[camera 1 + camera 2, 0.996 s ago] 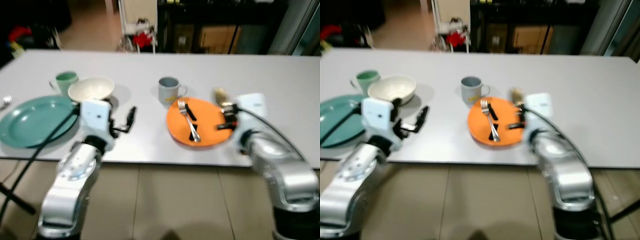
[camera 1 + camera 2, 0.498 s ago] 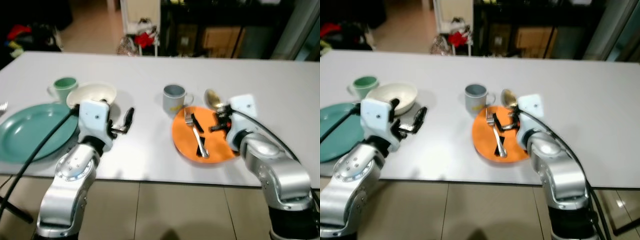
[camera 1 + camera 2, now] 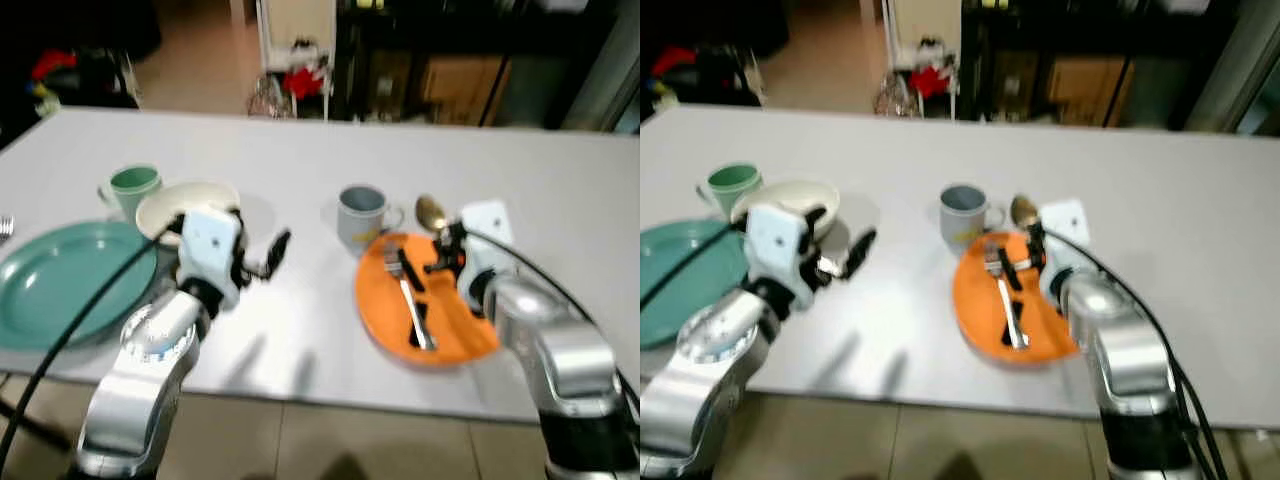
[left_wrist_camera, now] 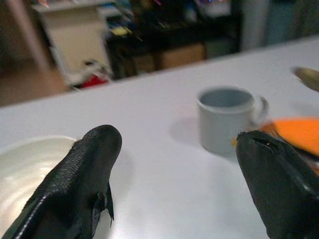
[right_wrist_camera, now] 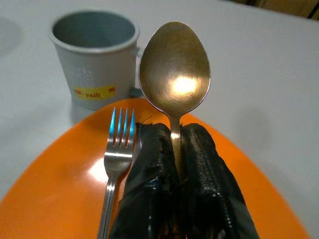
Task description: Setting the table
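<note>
Over the orange plate (image 3: pixel 445 325), the right gripper (image 5: pixel 174 149) pinches a spoon (image 5: pixel 174 74) by its handle, bowl toward the grey mug (image 3: pixel 360 212). A fork (image 3: pixel 408 297) lies on the plate. The left gripper (image 3: pixel 272 252) hovers open beside the white bowl (image 3: pixel 165 206).

We see a home dining area: long white counter (image 3: pixel 300 330) with round orange plate (image 3: pixel 455 330), grey mug (image 3: pixel 360 212), tiled floor (image 3: pixel 300 445), dark shelving (image 3: pixel 440 60) behind.
</note>
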Controlling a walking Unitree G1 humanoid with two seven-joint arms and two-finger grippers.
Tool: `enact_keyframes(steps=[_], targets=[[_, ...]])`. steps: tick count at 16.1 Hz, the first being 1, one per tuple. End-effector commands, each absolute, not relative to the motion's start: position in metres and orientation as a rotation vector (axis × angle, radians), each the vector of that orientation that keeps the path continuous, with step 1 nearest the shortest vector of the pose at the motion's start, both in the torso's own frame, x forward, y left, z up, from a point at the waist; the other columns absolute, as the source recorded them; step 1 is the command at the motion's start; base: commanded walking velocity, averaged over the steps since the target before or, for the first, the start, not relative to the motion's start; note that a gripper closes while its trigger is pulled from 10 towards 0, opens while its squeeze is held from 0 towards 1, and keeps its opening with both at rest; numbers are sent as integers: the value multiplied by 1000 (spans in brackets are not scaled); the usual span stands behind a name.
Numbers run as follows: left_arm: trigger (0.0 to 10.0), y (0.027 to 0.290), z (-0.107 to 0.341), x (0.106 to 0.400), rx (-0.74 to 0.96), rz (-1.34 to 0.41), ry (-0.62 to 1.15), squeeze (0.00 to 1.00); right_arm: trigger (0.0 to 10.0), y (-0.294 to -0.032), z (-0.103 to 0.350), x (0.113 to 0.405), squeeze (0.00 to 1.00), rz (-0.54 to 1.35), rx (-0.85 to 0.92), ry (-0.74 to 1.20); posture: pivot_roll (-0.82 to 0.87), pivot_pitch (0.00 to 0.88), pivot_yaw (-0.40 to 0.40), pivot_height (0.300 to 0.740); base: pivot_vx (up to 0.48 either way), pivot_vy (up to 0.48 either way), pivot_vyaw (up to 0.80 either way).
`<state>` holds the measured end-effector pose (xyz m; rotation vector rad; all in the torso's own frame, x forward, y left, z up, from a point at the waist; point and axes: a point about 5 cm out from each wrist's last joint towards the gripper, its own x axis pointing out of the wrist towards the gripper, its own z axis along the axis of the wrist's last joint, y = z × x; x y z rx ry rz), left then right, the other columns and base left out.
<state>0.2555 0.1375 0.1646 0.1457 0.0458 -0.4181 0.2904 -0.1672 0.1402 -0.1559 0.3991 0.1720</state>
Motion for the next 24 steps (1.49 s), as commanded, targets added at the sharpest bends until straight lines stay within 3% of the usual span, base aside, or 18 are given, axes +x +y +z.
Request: enact_keyframes(steps=[1,8,16,21,22,23,24], targets=[[10000,125,156,253,131,-554,110,0,10000,-176,128,294,0,161,-185,411,10,0,21,740,0,0,0],[10000,114,148,240,145,-995,262,0,10000,-185,87,302,0,196,-334,491,7,0,38,740,0,0,0],[10000,110,151,242,131,-1189,315,0,10000,-185,76,314,0,180,-273,460,10,0,67,740,0,0,0],[10000,112,149,243,147,-1193,333,0,10000,-180,68,311,0,192,-261,508,10,0,74,740,0,0,0],[10000,113,148,243,148,-1193,335,0,10000,-179,67,310,251,192,-251,515,10,0,75,740,0,0,0],[10000,113,148,242,148,-1193,336,0,10000,-179,67,310,941,189,-250,517,13,0,74,740,0,0,0],[10000,113,148,242,149,-1191,336,0,10000,-179,67,309,1000,185,-247,523,14,0,73,740,0,0,0]])
